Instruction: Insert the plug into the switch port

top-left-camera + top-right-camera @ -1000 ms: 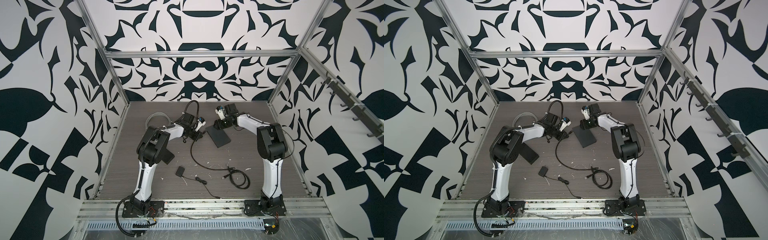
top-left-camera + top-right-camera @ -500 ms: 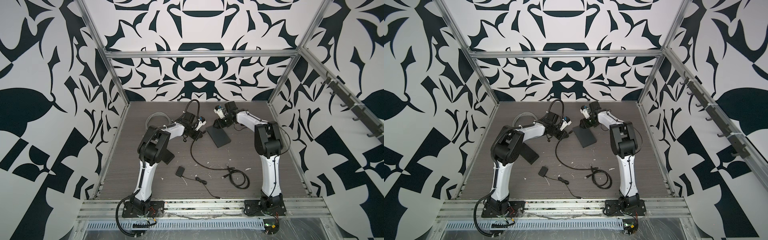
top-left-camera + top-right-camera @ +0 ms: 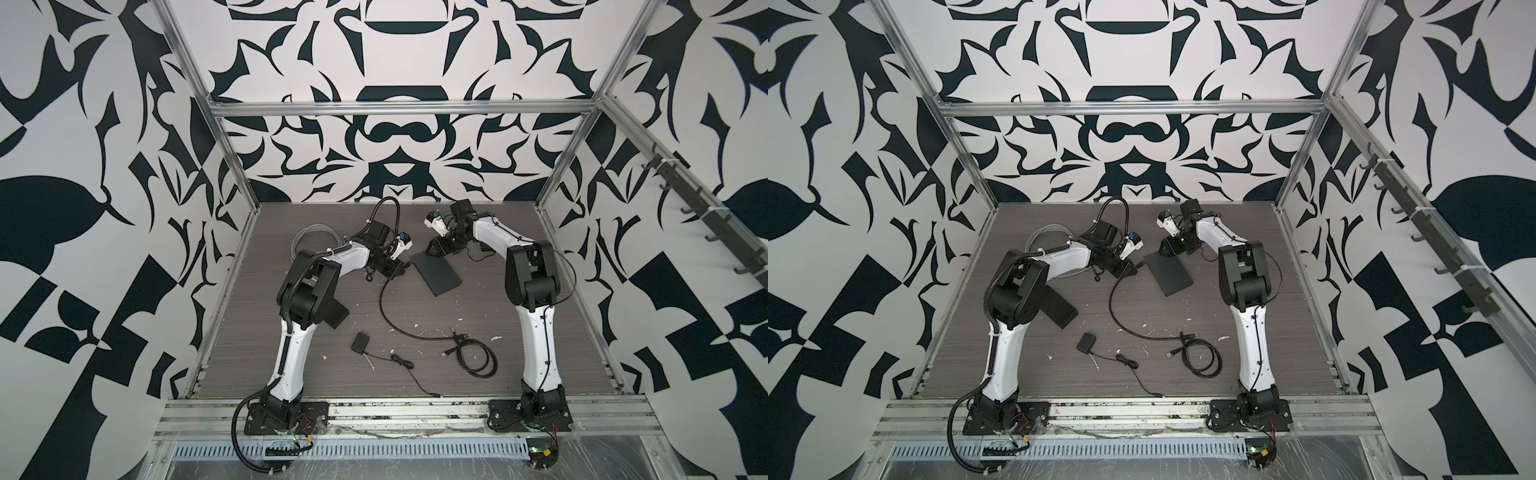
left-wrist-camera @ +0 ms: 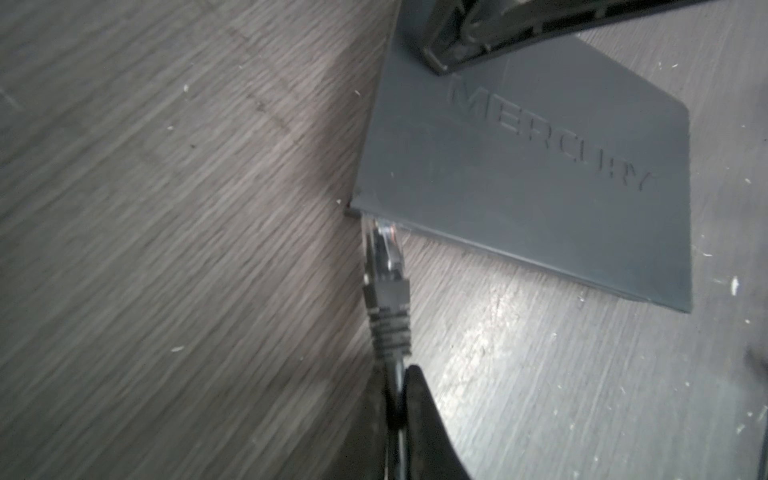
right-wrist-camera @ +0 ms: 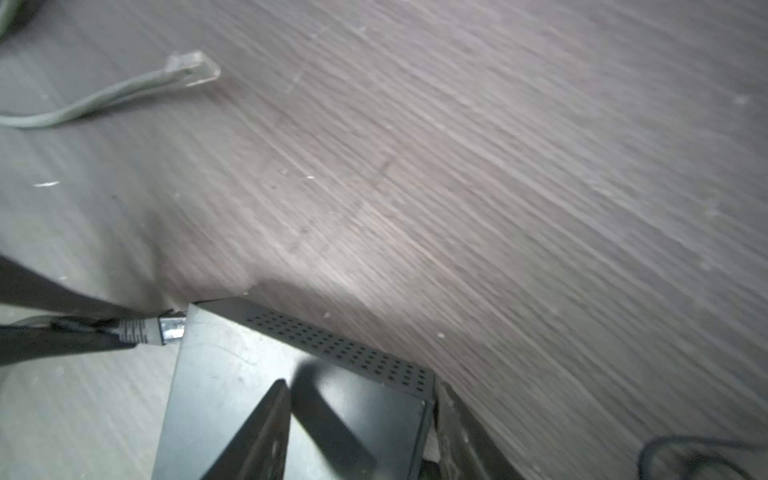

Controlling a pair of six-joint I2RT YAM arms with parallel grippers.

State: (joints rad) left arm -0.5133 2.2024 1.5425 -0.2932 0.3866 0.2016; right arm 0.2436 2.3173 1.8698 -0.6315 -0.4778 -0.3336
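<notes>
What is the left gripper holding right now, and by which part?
The black network cable, pinched just behind the ribbed boot of its plug.

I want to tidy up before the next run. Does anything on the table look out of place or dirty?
Yes: white scraps litter the table, mostly across its middle, like leftover debris. The switch also lies askew, its sides at an angle to the table's edges.

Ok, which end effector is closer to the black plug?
Left. The left end effector grips the cable just behind the plug; the right end effector sits at a neighbouring corner of the switch.
</notes>
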